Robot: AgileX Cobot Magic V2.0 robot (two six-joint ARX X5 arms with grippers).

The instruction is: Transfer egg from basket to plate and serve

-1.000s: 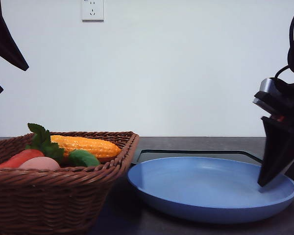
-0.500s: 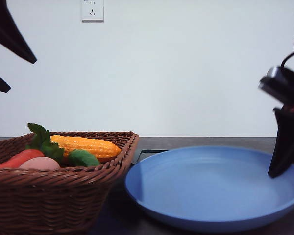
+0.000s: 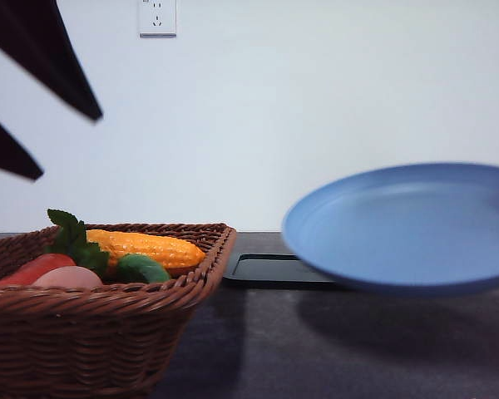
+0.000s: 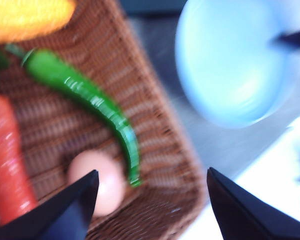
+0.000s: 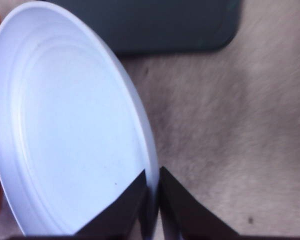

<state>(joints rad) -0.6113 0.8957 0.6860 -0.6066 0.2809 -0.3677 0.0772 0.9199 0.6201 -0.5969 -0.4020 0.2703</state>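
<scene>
i have the right gripper [image 5: 151,200] pinched on the rim of the plate [image 3: 407,224], holding it in the air above the table, empty. the left gripper [image 4: 150,205] hangs spread wide over the basket [image 3: 108,332]. the egg [image 4: 97,181] lies near the basket's front corner beside a green pepper [image 4: 90,100]. next: lower and close on the egg.
</scene>
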